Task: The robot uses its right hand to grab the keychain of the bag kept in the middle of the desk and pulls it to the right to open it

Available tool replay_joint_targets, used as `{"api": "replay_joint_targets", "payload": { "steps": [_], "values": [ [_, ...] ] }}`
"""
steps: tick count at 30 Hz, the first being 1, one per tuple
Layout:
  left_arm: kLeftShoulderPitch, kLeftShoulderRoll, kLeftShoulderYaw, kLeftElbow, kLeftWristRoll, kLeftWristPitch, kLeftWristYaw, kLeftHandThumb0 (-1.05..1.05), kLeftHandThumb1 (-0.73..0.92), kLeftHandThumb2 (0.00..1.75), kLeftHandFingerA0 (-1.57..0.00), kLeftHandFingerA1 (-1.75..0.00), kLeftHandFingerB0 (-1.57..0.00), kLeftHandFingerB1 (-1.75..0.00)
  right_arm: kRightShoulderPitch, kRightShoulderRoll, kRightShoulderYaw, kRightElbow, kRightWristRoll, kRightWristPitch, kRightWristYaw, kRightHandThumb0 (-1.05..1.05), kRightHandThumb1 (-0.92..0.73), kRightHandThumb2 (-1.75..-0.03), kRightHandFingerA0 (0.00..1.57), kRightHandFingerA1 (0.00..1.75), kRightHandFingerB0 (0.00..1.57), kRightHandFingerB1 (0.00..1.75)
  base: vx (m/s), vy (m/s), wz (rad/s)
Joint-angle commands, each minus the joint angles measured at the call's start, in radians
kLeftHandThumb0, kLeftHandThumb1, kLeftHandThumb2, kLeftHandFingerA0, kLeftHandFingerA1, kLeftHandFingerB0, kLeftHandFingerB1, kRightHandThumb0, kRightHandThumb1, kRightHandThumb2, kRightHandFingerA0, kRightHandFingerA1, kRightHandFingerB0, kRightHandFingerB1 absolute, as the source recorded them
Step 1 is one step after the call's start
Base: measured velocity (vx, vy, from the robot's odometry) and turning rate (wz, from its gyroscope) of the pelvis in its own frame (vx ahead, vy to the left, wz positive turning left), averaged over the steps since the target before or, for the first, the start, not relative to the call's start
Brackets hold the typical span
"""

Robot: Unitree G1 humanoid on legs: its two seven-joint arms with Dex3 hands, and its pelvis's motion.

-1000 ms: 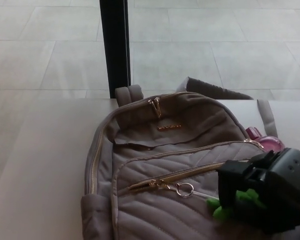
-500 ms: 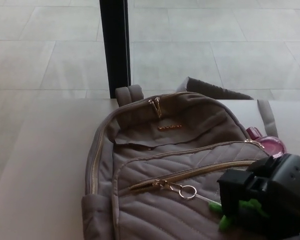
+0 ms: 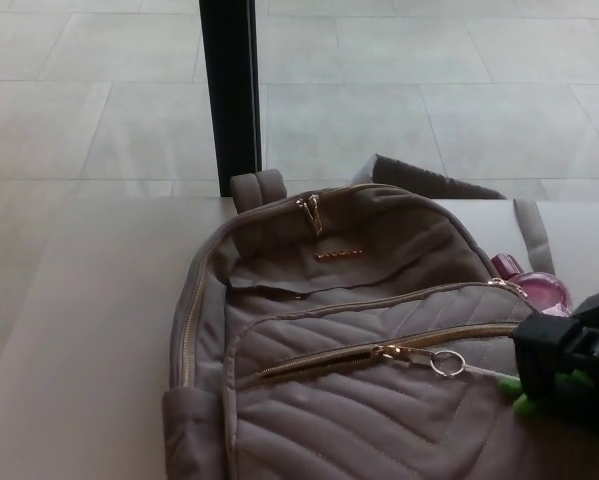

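Pale floor tiles lie beyond the white worktop (image 3: 89,300), on which the grey backpack (image 3: 349,330) is laid centrally. Its keychain ring (image 3: 446,364) and zipper pull (image 3: 397,352) have been drawn rightward since a second ago, leaving the front pocket partly unzipped. The right hand (image 3: 571,368), low at the right edge, is closed on the keychain's green tag (image 3: 514,392).
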Motion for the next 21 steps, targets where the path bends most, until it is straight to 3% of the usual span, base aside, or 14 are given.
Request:
{"api": "replay_joint_targets", "payload": {
  "steps": [1,5,6,7,11,16,17,21],
  "values": [
    [0.0,0.002,0.0,0.005,0.0,0.007,0.016,-0.7,0.83,0.65,-0.64,-0.58,-0.55,-0.43,-0.019,-0.059,-0.055,0.066,-0.077,-0.007,-0.071,-0.26,-0.27,-1.36,1.13,1.75,0.85,1.75,0.0,0.0,0.0],
    [0.011,0.004,-0.011,0.01,0.013,-0.02,0.014,-0.72,0.84,0.65,-0.62,-0.56,-0.53,-0.43,-0.019,-0.101,-0.086,0.107,-0.084,-0.019,-0.091,-0.24,-0.27,-1.29,1.1,1.75,0.8,1.75,0.0,0.0,0.0],
    [0.014,0.004,-0.014,0.004,0.015,-0.018,0.027,-0.7,0.66,1.03,-0.6,-0.67,-0.49,-0.57,-0.015,-0.127,-0.103,0.118,-0.096,-0.013,-0.091,-0.26,-0.27,-1.3,1.06,1.75,0.76,1.75,0.0,0.0,0.0],
    [0.014,0.003,-0.014,0.004,0.014,-0.017,0.028,-0.72,0.84,0.65,-0.64,-0.59,-0.54,-0.44,-0.013,-0.136,-0.111,0.129,-0.096,-0.008,-0.097,-0.26,-0.29,-1.29,1.04,1.75,0.75,1.75,0.0,0.0,0.0],
    [0.016,0.006,-0.017,0.002,0.013,-0.016,0.027,-0.69,0.84,0.65,-0.63,-0.58,-0.54,-0.44,-0.014,-0.174,-0.131,0.189,-0.135,-0.006,-0.165,-0.18,-0.24,-1.25,1.03,1.75,0.75,1.75,0.0,0.0,0.0],
    [0.02,0.004,-0.012,0.0,0.004,-0.024,0.021,-0.73,0.83,0.65,-0.64,-0.63,-0.55,-0.45,-0.009,-0.251,-0.156,0.303,-0.125,-0.017,-0.199,-0.18,-0.33,-1.15,0.94,1.75,0.71,1.67,0.0,0.0,0.0],
    [0.019,0.005,-0.016,-0.002,0.008,-0.016,0.024,-0.7,0.84,0.65,-0.64,-0.58,-0.54,-0.43,-0.003,-0.27,-0.164,0.336,-0.135,-0.023,-0.231,-0.16,-0.32,-1.1,0.94,1.75,0.77,1.56,0.0,0.0,0.0],
    [0.021,0.006,-0.02,-0.009,0.012,-0.016,0.027,-0.71,0.84,0.65,-0.63,-0.6,-0.53,-0.43,0.038,-0.292,-0.177,0.386,-0.134,0.0,-0.264,-0.17,-0.33,-1.07,0.95,1.75,0.79,1.57,0.0,0.0,0.0]
  ]
}}
